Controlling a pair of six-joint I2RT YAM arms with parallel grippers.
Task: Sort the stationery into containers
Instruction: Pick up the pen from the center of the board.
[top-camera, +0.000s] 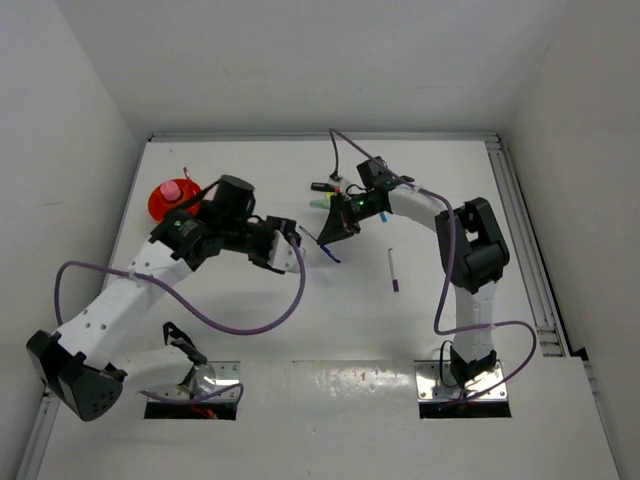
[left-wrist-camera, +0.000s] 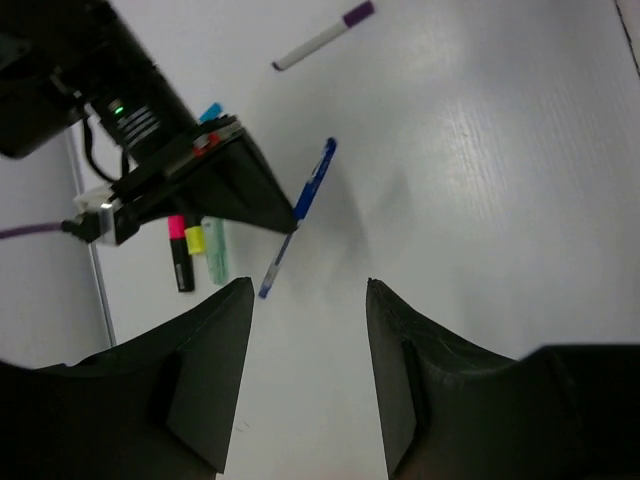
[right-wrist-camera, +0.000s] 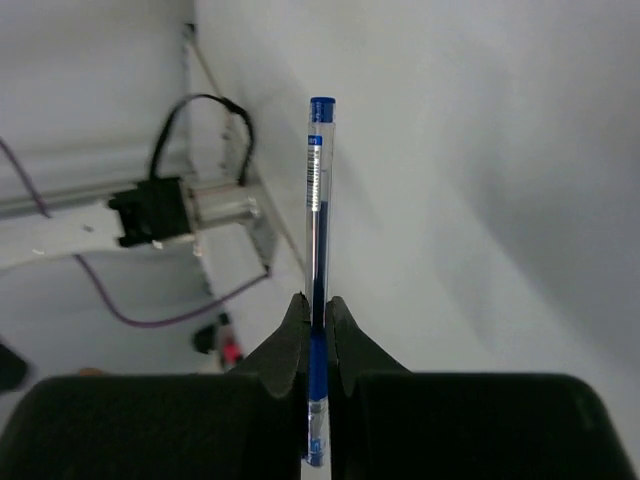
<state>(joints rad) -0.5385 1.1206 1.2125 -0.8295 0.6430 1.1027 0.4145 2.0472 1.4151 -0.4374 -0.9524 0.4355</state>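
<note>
**Pen clamped in right gripper, left gripper open beside it**

Blue pen (right-wrist-camera: 318, 200) sits pinched between the two fingers of the right gripper (right-wrist-camera: 317, 310), which are pressed together on the lower part of its barrel. Most of the clear barrel and the blue cap stick out past the fingertips. In the top view the pen slants out of that gripper toward the left arm, near the middle of the tabletop (top-camera: 330, 330). Whether its free end touches the surface cannot be told.

The left gripper (left-wrist-camera: 308, 290) faces the pen with its fingers apart and nothing between them. It is near the pen but not touching it.

Behind the right gripper, toward the far edge, lie a black highlighter with a pink end (left-wrist-camera: 180, 255), a yellow-ended one (left-wrist-camera: 194, 240) and a pale green one (left-wrist-camera: 215, 250), close together. A white pen with a purple tip (top-camera: 393, 270) lies alone on the tabletop, between the right gripper and the right arm's base. The orange bowl (top-camera: 160, 205) stands at the far left, behind the left arm, with a small pink item (top-camera: 171, 188) in it.
</note>
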